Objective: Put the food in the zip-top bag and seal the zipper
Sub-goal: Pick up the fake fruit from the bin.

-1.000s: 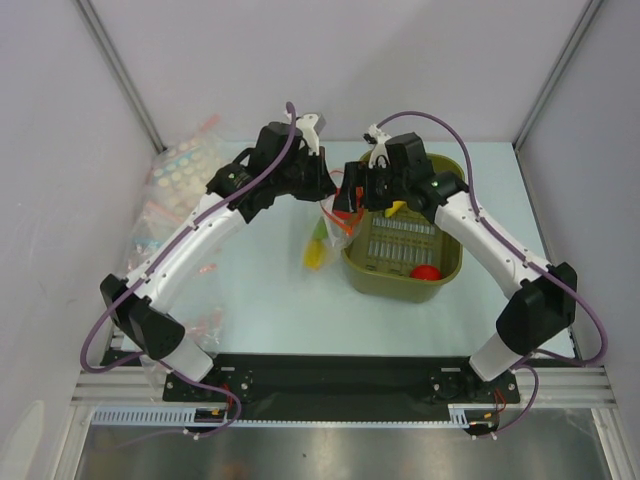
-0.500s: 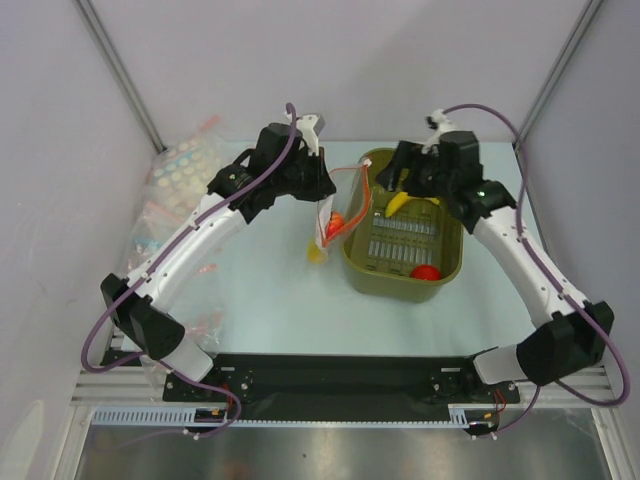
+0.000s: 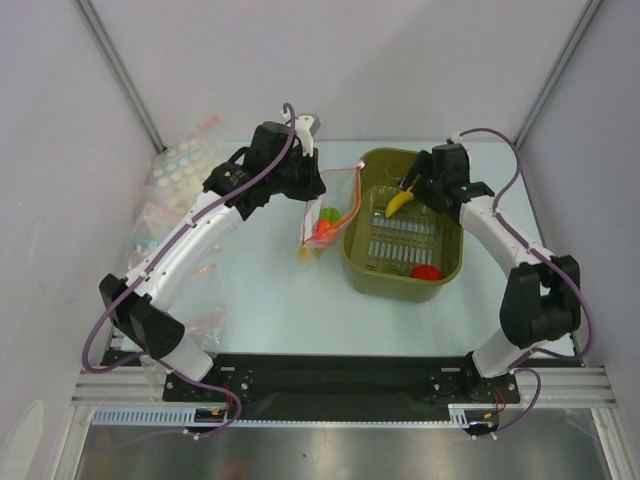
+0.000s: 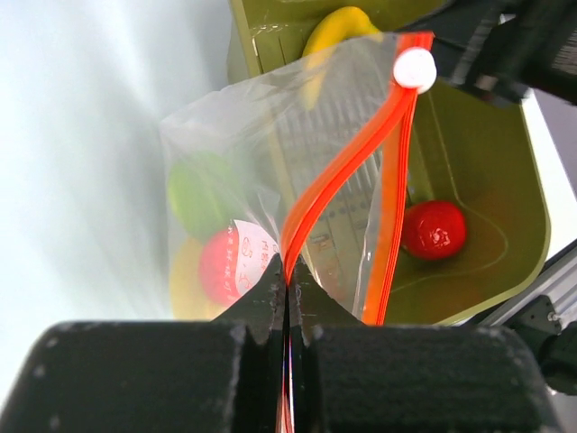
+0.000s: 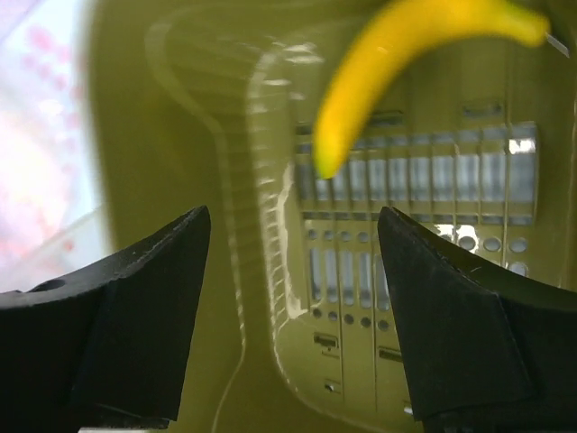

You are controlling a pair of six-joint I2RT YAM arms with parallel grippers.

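- Nearest, the two arm bases sit at the near edge of the counter (image 3: 270, 310), the left arm (image 3: 190, 250) reaching toward the far middle and the right arm (image 3: 500, 235) bending back over the far right part.
- The olive-green basket (image 3: 358, 268) stands right of the middle, and a loose red fruit (image 3: 427, 271) lies on its floor by the near right corner.
- Just beside the basket's left wall hangs the zip-top bag (image 4: 243, 144), clear and floppy, mouth up; whether its bottom touches the counter I cannot tell.
- Inside the bag, low down, are a green piece (image 4: 198, 189), a bagged red fruit (image 4: 219, 268) and a yellow piece (image 4: 183, 281), pressed close together.
- The left fingers (image 4: 263, 298) are closed tight on the zipper (image 4: 338, 171), pinching the orange-red strip at one end; the strip runs away from them in a curve to a white slider (image 4: 415, 68) at the other end, its two halves standing apart.
- Farther back, the banana (image 5: 379, 63) lies in the far part of the basket, one tip pointing toward the near side.
- The right fingers (image 5: 144, 298) hang spread wide above the basket, still well short of the banana, with nothing between them.
- Spare bags (image 3: 175, 175) with pale dots lie heaped along the left edge toward the far left corner.
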